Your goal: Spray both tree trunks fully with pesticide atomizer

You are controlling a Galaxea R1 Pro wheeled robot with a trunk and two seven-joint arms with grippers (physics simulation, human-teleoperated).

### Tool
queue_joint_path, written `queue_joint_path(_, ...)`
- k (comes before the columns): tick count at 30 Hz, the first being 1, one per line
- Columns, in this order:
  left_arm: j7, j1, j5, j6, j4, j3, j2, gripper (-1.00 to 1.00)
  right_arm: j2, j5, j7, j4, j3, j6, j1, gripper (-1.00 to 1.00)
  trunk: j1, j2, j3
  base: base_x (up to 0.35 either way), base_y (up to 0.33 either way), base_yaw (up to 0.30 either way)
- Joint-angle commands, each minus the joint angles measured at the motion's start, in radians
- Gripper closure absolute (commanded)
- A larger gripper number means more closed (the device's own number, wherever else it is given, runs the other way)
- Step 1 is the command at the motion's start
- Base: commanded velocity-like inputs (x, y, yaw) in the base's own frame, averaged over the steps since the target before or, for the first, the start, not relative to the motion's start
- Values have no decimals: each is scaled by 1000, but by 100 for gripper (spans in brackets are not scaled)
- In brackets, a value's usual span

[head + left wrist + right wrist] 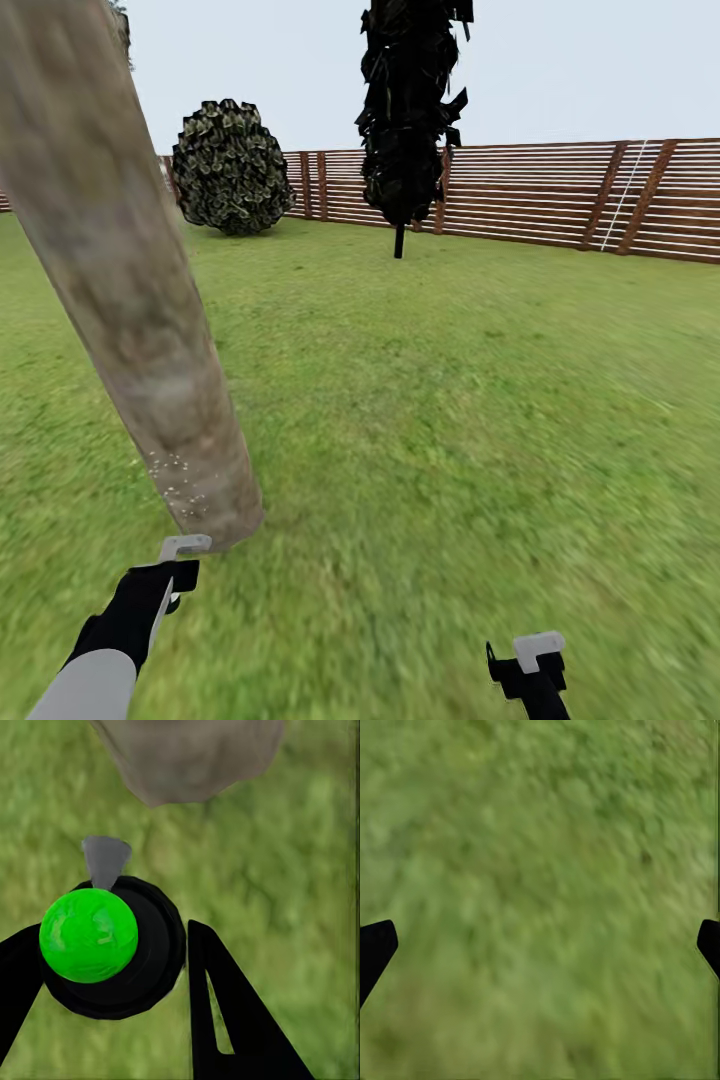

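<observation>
Held in the left gripper (pixel 112 967), the pesticide atomizer (pixel 112 949) shows from the left wrist view as a bright green ball on a round black body with a grey nozzle (pixel 105 859) aimed at the base of the tree trunk (pixel 187 757). Black fingers (pixel 225 1012) stand on either side of the black body, so the jaws are pinching it. From the head view, the left gripper (pixel 165 580) hangs just in front of the foot of the thick, leaning, mottled grey-brown tree trunk (pixel 120 280), where it meets the grass floor (pixel 420 420). Tiny white specks of pesticide (pixel 180 485) dot the lowest part of the bark; higher up it looks bare. Low at the right, the right gripper (pixel 540 945) hovers over blurred grass with its jaws spread wide and nothing between them. Farther off stand a round bush (pixel 230 165), a slim dark tree (pixel 410 110) and the brown slatted fence (pixel 560 195).
</observation>
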Motion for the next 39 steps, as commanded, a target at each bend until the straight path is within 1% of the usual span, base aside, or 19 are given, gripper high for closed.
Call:
queue_joint_path(1,0,0,0,0,1,1,0,100,0,0,0,0,0,-1,0,-100,0,0,0,236,-187,0)
queue_joint_path(16,0,0,0,1,-5,4,0,100,1,0,0,0,1,-1,0,-100,0,0,0,209,-202,11)
queue_joint_path(29,2,0,0,1,-6,6,3,100,3,0,0,0,2,-1,0,-100,0,0,0,10,-272,262)
queue_joint_path(36,2,0,0,1,-6,6,2,100,2,1,0,0,2,-1,1,-100,0,0,0,109,-274,274)
queue_joint_path(39,2,0,0,1,-6,6,2,100,2,1,0,0,2,-1,1,-100,0,0,0,126,-274,130)
